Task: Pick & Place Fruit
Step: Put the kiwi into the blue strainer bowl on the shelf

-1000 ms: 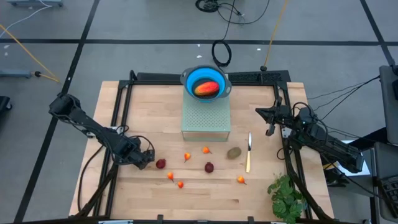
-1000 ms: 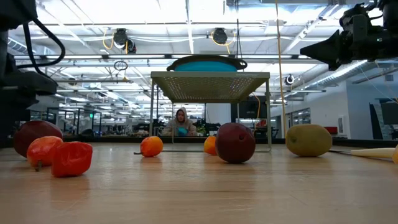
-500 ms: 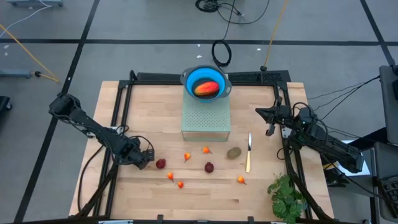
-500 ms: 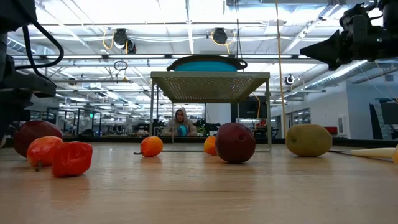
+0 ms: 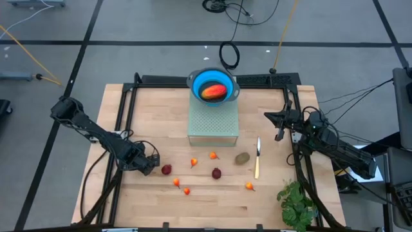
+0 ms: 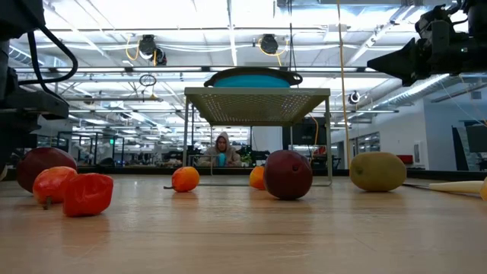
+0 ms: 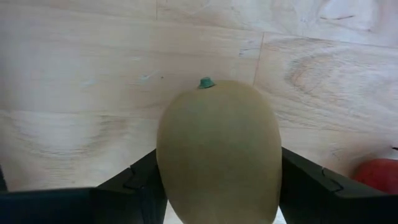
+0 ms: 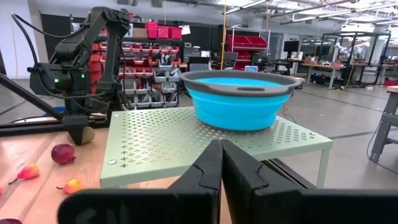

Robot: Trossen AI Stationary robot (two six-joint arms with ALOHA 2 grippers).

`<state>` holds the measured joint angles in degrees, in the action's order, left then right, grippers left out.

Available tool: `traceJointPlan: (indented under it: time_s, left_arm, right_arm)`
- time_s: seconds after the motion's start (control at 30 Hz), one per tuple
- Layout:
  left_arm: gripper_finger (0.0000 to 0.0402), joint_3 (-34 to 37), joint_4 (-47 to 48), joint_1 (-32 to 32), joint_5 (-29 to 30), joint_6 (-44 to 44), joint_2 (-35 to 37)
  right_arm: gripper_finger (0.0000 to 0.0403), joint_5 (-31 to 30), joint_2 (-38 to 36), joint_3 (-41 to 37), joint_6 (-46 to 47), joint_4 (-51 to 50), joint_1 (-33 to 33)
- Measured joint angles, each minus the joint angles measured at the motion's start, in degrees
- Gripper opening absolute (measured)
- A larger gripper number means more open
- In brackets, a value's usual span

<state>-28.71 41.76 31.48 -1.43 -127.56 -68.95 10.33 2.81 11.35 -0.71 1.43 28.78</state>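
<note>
Barely shifted since a second ago, only the left gripper narrowed a touch and now clamped on a brown kiwi, seen from the left wrist view wedged between both dark fingers with its green stem nub up, low over the wooden table near the left edge. Just beside that gripper, a dark-red ball; further right, a second dark-red ball. Scattered between and around them, tiny orange-red pieces at and. Right of centre, the other kiwi resting just beside the pale-handled knife. Up on the perforated green stand at the back, the blue bowl with the mango lying inside. Right gripper hanging above the table's right side, well apart from the fruit, fingers pressed together with nothing between them, pointed at stand and bowl. Leafy green bunch at the front right corner. From the low view, possibly a person far off behind the stand, too small to say more.
</note>
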Motion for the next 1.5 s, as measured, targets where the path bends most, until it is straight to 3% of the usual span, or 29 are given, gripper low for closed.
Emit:
traceJointPlan:
  time_s: [0.53, 1.2, 1.33, 1.5]
  left_arm:
    - [0.0234, -2.73, 0.03, 0.0, -0.16, 1.71, 0.07]
    - [0.0234, -15.0, 0.17, 0.0, -2.98, 6.61, 0.13]
    - [0.0234, -16.21, -0.2, 0.0, 1.16, 9.61, 0.13]
    - [0.0234, -16.22, -1.18, 0.0, 11.14, 19.74, 0.13]
  right_arm:
    - [0.0, 0.02, 0.0, 0.0, -0.37, 0.02, 0.01]
    - [0.0, 0.22, 0.0, 0.0, -0.44, 0.05, -0.01]
    - [0.0, 0.24, 0.0, 0.0, -0.44, 0.05, -0.01]
    - [0.0, 0.24, 0.0, 0.0, -0.44, 0.05, -0.01]
